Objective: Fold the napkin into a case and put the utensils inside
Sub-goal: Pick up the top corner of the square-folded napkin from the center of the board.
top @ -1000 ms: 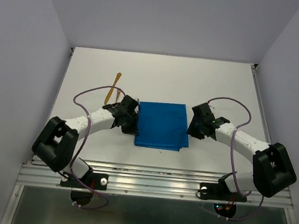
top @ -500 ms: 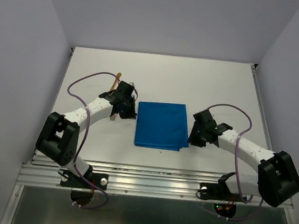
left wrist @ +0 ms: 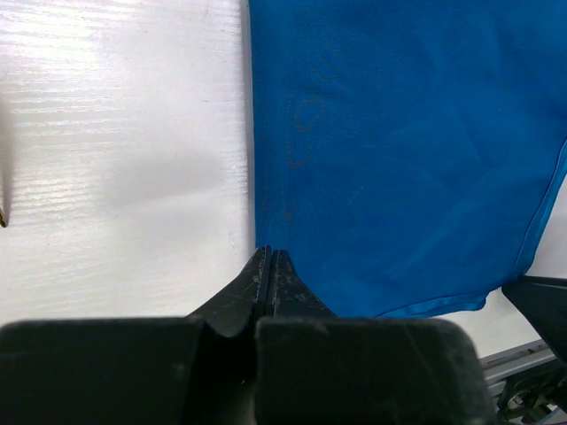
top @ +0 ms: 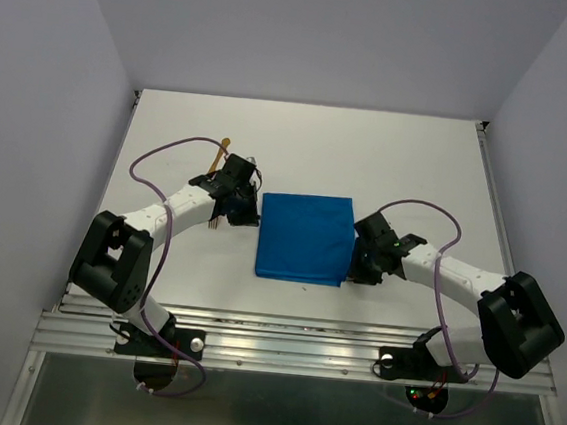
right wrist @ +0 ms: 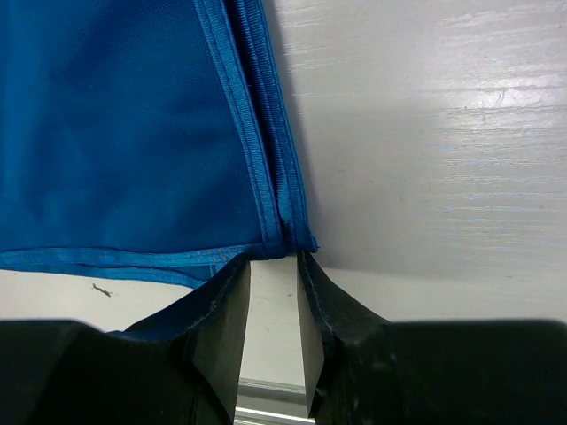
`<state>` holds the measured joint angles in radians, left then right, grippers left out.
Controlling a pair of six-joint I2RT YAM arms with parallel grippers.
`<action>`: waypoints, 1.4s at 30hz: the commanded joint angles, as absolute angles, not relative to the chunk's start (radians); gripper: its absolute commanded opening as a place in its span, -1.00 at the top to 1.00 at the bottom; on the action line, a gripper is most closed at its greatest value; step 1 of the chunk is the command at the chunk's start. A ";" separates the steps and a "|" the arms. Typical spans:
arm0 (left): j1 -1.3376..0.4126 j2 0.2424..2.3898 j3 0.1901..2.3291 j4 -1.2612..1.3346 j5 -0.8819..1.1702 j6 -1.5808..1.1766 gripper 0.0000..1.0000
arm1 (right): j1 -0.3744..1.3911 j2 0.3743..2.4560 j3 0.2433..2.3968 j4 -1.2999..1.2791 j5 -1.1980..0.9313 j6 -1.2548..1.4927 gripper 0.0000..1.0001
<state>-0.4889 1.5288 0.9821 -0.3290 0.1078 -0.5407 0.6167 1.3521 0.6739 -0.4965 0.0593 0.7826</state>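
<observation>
The blue napkin (top: 304, 238) lies folded into a flat rectangle in the middle of the table (top: 389, 157), wider than any narrow case. The right pincer (right wrist: 273, 266) sits low at the napkin's lower right corner in the overhead view. Its jaws are a little apart, with the hemmed corner right at their mouth and nothing clamped. The left pincer (left wrist: 268, 258) is closed tight on nothing I can see, its tip by the napkin's left edge. The golden utensils (top: 220, 156) lie at the upper left, mostly hidden behind the left arm.

At least 2 hems are stacked at that corner. I'd worry that the right jaws, on closing, catch only 1 layer, so a lift peels the fold open. Coming in this low, they could also shove the cloth and rumple it. The left pincer isn't visibly pinning anything, so a pull might drag the whole bundle. The left arm is close enough to the utensils that a careless swing could scatter them.
</observation>
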 commanded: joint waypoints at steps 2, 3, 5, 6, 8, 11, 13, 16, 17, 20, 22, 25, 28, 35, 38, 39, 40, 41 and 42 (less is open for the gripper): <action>-0.491 1.514 0.988 -0.310 0.107 -0.534 1.00 | 0.629 1.365 0.701 -0.460 0.098 0.784 0.31; -0.491 1.516 0.985 -0.305 0.110 -0.532 1.00 | 0.629 1.373 0.703 -0.456 0.098 0.785 0.33; -0.491 1.516 0.979 -0.304 0.112 -0.532 1.00 | 0.629 1.379 0.704 -0.449 0.098 0.788 0.35; -0.491 1.517 0.976 -0.302 0.115 -0.531 1.00 | 0.629 1.379 0.704 -0.448 0.100 0.793 0.37; -0.491 1.520 0.968 -0.296 0.118 -0.531 1.00 | 0.638 1.374 0.710 -0.446 0.104 0.799 0.46; -0.491 1.520 0.957 -0.290 0.123 -0.531 1.00 | 0.638 1.367 0.721 -0.456 0.117 0.805 0.67; -0.491 1.520 0.951 -0.285 0.127 -0.529 1.00 | 0.638 1.361 0.733 -0.466 0.124 0.802 0.79; -0.491 1.520 0.943 -0.279 0.135 -0.529 1.00 | 0.638 1.347 0.736 -0.471 0.129 0.801 0.95; -0.491 1.520 0.940 -0.278 0.137 -0.529 1.00 | 0.638 1.342 0.738 -0.469 0.129 0.801 0.98; -0.491 1.523 0.931 -0.268 0.140 -0.529 1.00 | 0.638 1.339 0.742 -0.472 0.127 0.798 0.99; -0.491 1.525 0.928 -0.264 0.141 -0.529 1.00 | 0.638 1.338 0.750 -0.471 0.121 0.796 0.99; -0.489 1.529 0.927 -0.264 0.130 -0.526 1.00 | 0.638 1.331 0.761 -0.466 0.115 0.792 0.99; -0.491 1.532 0.931 -0.265 0.129 -0.525 1.00 | 0.638 1.342 0.770 -0.478 0.130 0.796 0.88; -0.489 1.537 0.937 -0.267 0.127 -0.522 1.00 | 0.638 1.387 0.764 -0.485 0.153 0.805 0.30; -0.489 1.542 0.934 -0.267 0.126 -0.522 1.00 | 0.638 1.411 0.767 -0.474 0.147 0.802 0.30; -0.489 1.542 0.936 -0.265 0.126 -0.522 1.00 | 0.638 1.416 0.765 -0.469 0.143 0.799 0.30; -0.488 1.543 0.934 -0.264 0.124 -0.522 1.00 | 0.638 1.420 0.764 -0.456 0.134 0.798 0.29; -0.488 1.545 0.934 -0.262 0.126 -0.523 1.00 | 0.638 1.425 0.761 -0.450 0.132 0.798 0.29; -0.488 1.549 0.931 -0.259 0.124 -0.523 1.00 | 0.638 1.436 0.753 -0.442 0.130 0.796 0.29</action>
